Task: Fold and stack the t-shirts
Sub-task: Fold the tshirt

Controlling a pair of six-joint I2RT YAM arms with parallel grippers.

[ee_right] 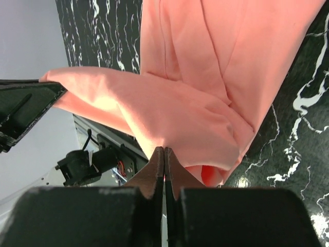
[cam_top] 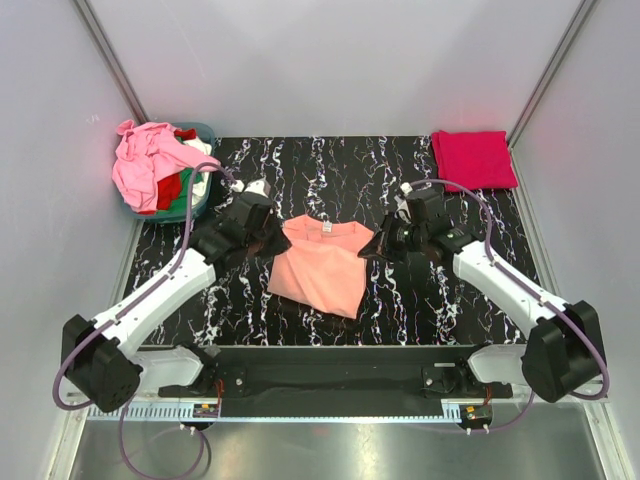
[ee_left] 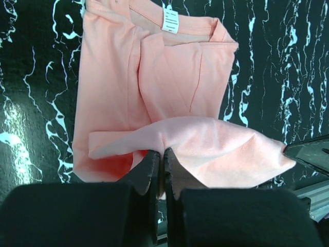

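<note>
A salmon-orange t-shirt [cam_top: 325,265] lies partly folded in the middle of the black marbled table [cam_top: 420,300]. My left gripper [cam_top: 278,236] is shut on its left edge and holds a fold of the cloth lifted [ee_left: 205,149]. My right gripper [cam_top: 368,247] is shut on its right edge, with the cloth raised too [ee_right: 169,108]. The white neck label [ee_left: 170,20] shows at the far end. A folded crimson-pink t-shirt [cam_top: 472,158] lies at the back right corner.
A teal tub [cam_top: 196,200] at the back left holds a heap of light pink [cam_top: 145,160], red, green and white shirts. Grey walls close in the table on three sides. The arm bases stand on the rail at the near edge.
</note>
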